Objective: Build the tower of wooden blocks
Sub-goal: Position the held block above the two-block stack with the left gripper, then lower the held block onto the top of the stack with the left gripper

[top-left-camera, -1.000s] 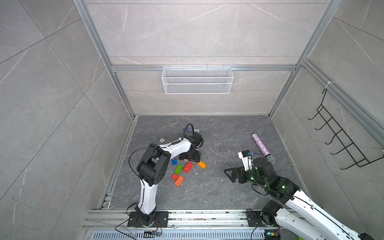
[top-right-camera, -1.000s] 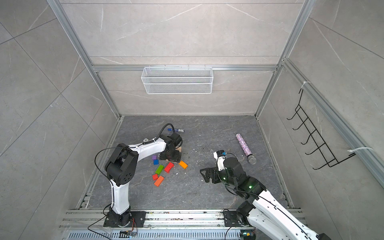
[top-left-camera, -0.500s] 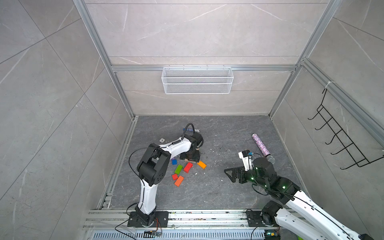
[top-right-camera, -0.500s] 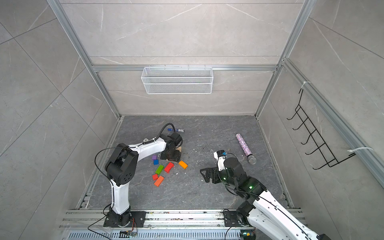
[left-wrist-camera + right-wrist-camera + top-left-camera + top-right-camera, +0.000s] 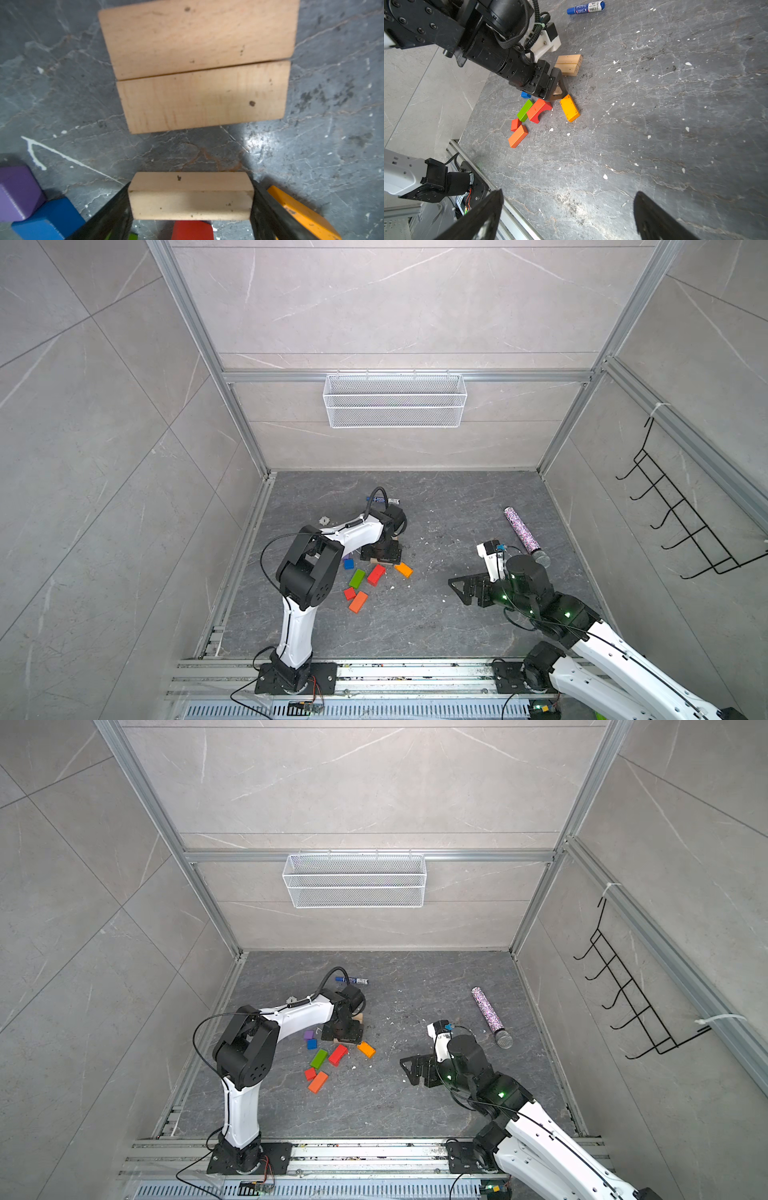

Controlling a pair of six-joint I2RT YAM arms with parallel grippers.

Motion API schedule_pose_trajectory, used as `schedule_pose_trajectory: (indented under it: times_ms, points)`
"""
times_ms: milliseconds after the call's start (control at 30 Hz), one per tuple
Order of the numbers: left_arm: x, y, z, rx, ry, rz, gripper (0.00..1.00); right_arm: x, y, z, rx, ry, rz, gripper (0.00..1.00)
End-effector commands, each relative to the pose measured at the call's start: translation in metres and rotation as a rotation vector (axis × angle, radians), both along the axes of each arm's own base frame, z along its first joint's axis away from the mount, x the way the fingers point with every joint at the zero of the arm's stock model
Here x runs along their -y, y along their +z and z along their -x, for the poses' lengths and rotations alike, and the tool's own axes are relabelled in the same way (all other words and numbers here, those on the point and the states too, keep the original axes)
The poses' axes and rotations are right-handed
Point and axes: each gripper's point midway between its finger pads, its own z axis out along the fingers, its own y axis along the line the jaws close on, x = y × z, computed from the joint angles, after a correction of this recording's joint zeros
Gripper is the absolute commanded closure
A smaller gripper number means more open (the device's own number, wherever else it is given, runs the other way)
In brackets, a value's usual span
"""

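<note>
My left gripper (image 5: 190, 185) is closing on a tan wood block (image 5: 191, 197), its fingers around the two ends close to the floor. Just beyond it two more tan blocks (image 5: 197, 39) (image 5: 203, 97) lie flat, side by side and touching. Both top views show the left gripper (image 5: 384, 556) (image 5: 345, 1033) pointing down beside that pair (image 5: 569, 64). Loose blocks lie around it: a purple cube (image 5: 16, 193), a blue cube (image 5: 348, 563), a green oblong (image 5: 357, 578), a red arch (image 5: 376, 574), an orange oblong (image 5: 403, 570), a small red cube (image 5: 350, 593) and another orange oblong (image 5: 358, 602). No tower stands. My right gripper (image 5: 467, 591) (image 5: 569, 194) hangs open and empty over bare floor to the right.
A blue marker pen (image 5: 382, 500) lies behind the left arm. A glittery microphone (image 5: 524, 533) lies at the right, behind the right arm. A wire basket (image 5: 395, 400) hangs on the back wall, a black hook rack (image 5: 681, 522) on the right wall. White crumbs dot the floor.
</note>
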Motion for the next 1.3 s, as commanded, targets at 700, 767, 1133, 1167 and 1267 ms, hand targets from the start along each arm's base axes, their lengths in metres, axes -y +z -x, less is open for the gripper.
schedule_pose_trajectory:
  times_ms: [700,767,1133,1167,1267]
  points:
    - [0.014,0.007,-0.016,0.009,0.131,0.000,0.33,0.001,0.008,-0.001,0.027,0.001,0.003,0.01]
    - [0.014,0.006,-0.018,0.008,0.130,-0.007,0.34,0.001,0.008,0.000,0.028,0.002,0.005,0.01]
    - [0.009,0.005,-0.024,0.008,0.133,-0.024,0.33,0.002,0.010,0.001,0.031,0.003,0.007,0.01]
    - [0.008,0.006,-0.024,0.009,0.132,-0.026,0.33,0.002,0.011,0.000,0.032,0.002,0.008,0.01]
    - [0.005,0.007,-0.025,0.011,0.130,-0.035,0.33,0.002,0.010,0.000,0.029,0.001,0.008,0.01]
